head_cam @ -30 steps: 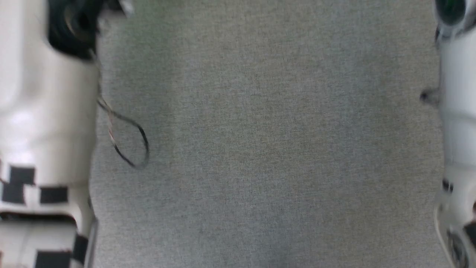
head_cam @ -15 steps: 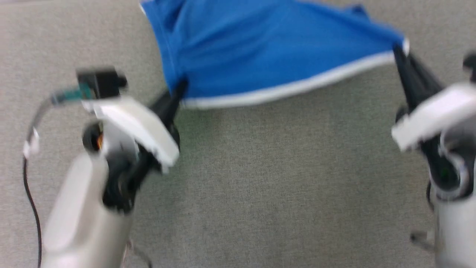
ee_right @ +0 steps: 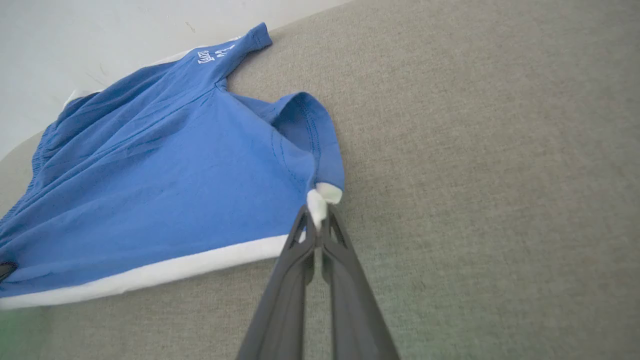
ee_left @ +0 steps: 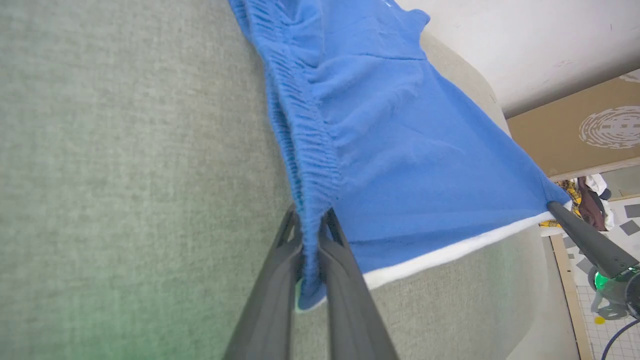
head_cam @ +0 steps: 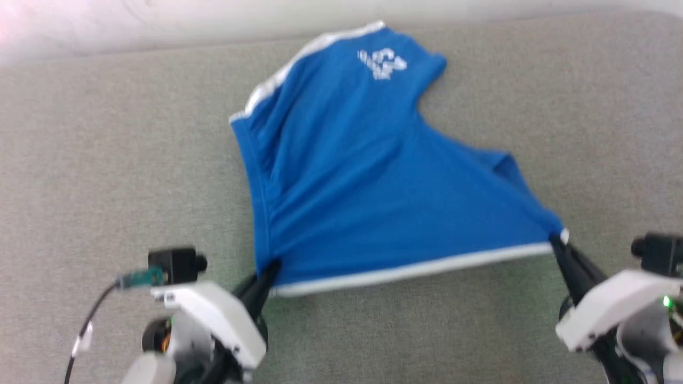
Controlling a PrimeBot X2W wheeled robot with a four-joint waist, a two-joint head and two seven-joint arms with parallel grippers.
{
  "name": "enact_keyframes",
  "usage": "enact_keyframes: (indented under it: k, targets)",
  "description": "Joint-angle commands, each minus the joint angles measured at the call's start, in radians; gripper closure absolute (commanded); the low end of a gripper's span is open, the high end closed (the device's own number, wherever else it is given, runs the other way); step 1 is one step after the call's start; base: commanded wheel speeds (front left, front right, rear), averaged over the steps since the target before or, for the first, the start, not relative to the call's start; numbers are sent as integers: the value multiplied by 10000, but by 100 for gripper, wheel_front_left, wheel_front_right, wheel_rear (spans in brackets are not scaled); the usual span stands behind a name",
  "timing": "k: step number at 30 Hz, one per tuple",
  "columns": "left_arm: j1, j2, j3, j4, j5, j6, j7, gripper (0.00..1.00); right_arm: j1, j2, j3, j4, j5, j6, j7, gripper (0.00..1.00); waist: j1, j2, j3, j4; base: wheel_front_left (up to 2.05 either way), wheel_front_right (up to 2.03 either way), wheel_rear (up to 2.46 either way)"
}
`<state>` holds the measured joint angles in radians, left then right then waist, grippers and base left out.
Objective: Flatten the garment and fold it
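The head view has tipped up over the last second, so I can now see the whole job. My left gripper (head_cam: 265, 277) is clamped on the near-left corner of the garment (head_cam: 363, 186). The blue cloth is stretched across the grey surface (head_cam: 106, 160), and my right gripper (head_cam: 557, 245) pinches its white-trimmed right corner. It looks ready to be laid flat.

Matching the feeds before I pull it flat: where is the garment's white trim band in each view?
Head view: white trim band low centre, rising slightly to the right.
Left wrist view: lower right, slanting up rightward.
Right wrist view: lower left, running in to the centre.
Shared landmark: right gripper shut on the garment corner where the band ends.
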<state>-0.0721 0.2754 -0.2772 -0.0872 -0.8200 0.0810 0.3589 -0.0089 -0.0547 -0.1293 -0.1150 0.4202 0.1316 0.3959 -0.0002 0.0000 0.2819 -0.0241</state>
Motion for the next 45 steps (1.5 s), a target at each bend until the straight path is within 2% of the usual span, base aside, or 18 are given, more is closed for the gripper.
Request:
enact_keyframes:
  k: [1,16,23,29,35,45]
  targets:
    - [251,71,52,-57,-86,50,-55,100,194,19,-61,-79,105,-9,32,100,2,0,-364,78,0,0,0]
    - [3180,246,-16,-1254,-794,305,142,100,2835,43,-164,-1618,775,-9,1814,100,2,0,-1758,94,0,0,0]
    - [3473,91,232,-1594,-944,496,-141,100,3150,44,-503,-2123,948,-9,1749,100,2,0,-1876,204,0,0,0]
    - [2713,-215,366,-1639,-838,738,-376,100,2272,44,-734,-2273,434,-9,1553,100,2,0,-1441,429,0,0,0]
    - [1410,-392,385,-1653,-671,1032,-218,100,512,22,-634,-2522,-373,-9,1888,100,2,0,-572,711,0,0,0]
    - [-503,-640,203,-1526,-448,1258,127,100,-2465,-623,67,-1922,-920,-9,2539,100,2,0,428,1321,0,0,0]
